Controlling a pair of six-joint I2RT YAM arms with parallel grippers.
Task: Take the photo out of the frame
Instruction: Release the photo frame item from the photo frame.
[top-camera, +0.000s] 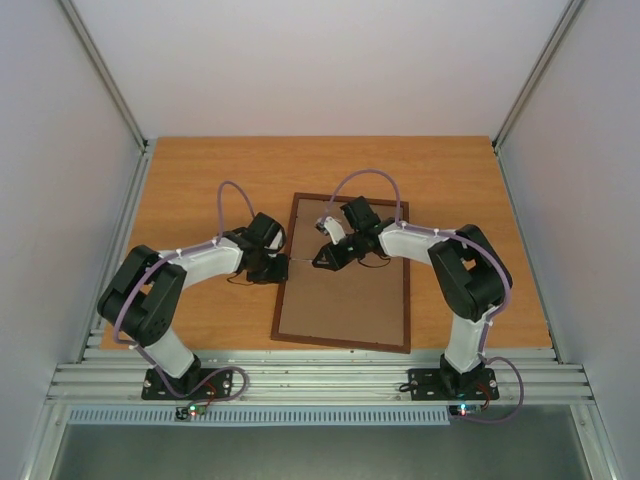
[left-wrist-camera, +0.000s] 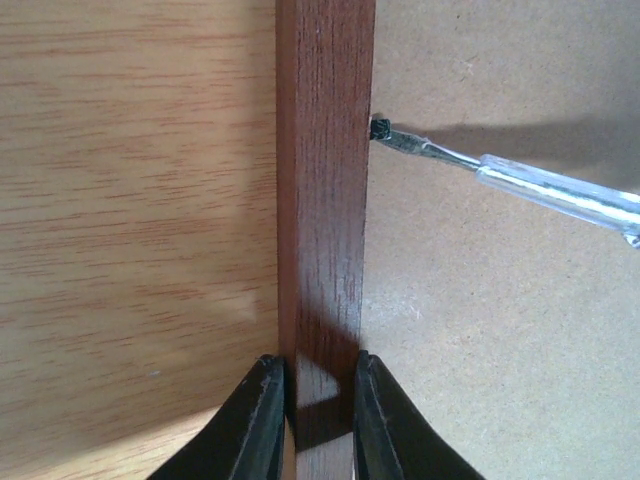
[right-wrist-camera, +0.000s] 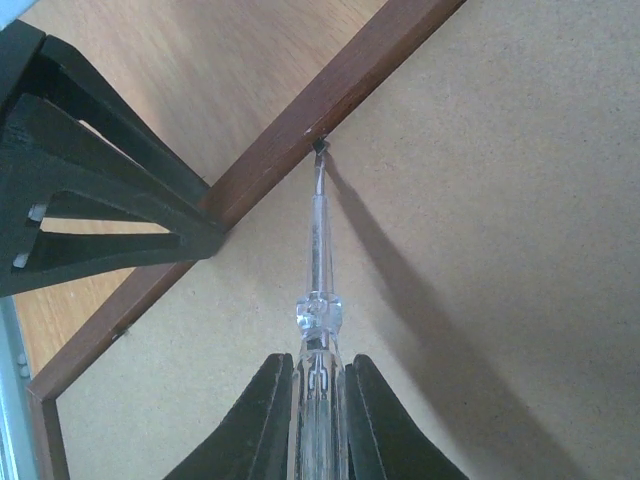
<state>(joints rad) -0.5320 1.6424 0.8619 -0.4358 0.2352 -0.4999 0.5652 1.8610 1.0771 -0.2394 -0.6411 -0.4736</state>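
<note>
The frame (top-camera: 283, 290) lies face down on the table, its brown hardboard back (top-camera: 345, 300) up. The photo is hidden. My left gripper (top-camera: 275, 268) is shut on the frame's left rail (left-wrist-camera: 322, 200), one finger on each side. My right gripper (top-camera: 335, 252) is shut on a clear-handled screwdriver (right-wrist-camera: 318, 330). The screwdriver's tip (right-wrist-camera: 319, 147) touches a small black tab at the rail's inner edge; it also shows in the left wrist view (left-wrist-camera: 380, 130). The left gripper's black fingers (right-wrist-camera: 90, 200) show at the left of the right wrist view.
The wooden table (top-camera: 200, 190) is bounded by grey walls at left, right and back. An aluminium rail (top-camera: 320, 380) runs along the near edge, where both arm bases stand.
</note>
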